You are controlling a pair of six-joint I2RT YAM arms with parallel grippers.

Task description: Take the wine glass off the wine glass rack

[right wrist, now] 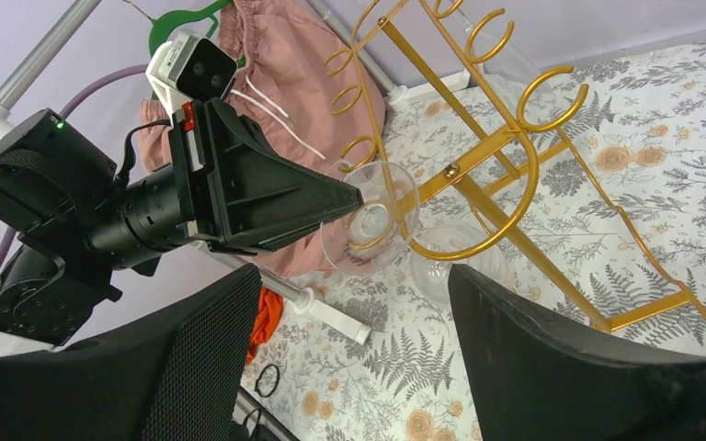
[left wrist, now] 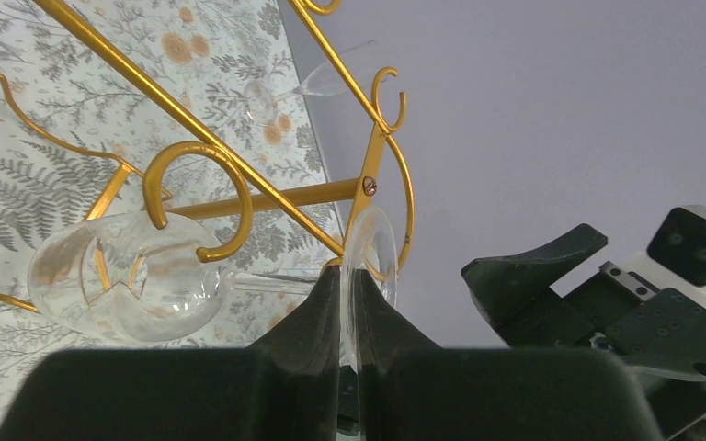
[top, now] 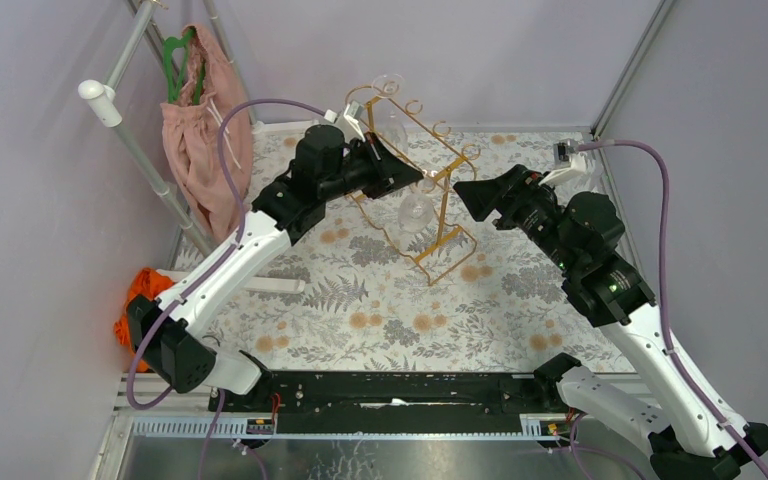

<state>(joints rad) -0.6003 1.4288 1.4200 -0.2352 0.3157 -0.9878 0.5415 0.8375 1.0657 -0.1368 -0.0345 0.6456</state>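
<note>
Jaws on the left arm are pinching the glass (left wrist: 101, 287) foot, right jaws gaping; level sliding off the rack (left wrist: 267, 196) is looking safest.

bright, even light — soft shadows (mostly sharp)

The bench (top: 380, 300) is covered by a pale cloth (top: 500, 300) printed with grey ferns and orange flowers. The gold wire wine glass rack (left wrist: 184, 118) stands on it towards the far side, resting on its two frame feet. A white foot (top: 272, 285) of a clothes stand lies along the left part. A small black ring (right wrist: 267, 378) lies flat on the cloth. An orange bundle (top: 140, 295) sits at the left edge. A black rail (top: 390, 390) runs along the near edge.
</note>
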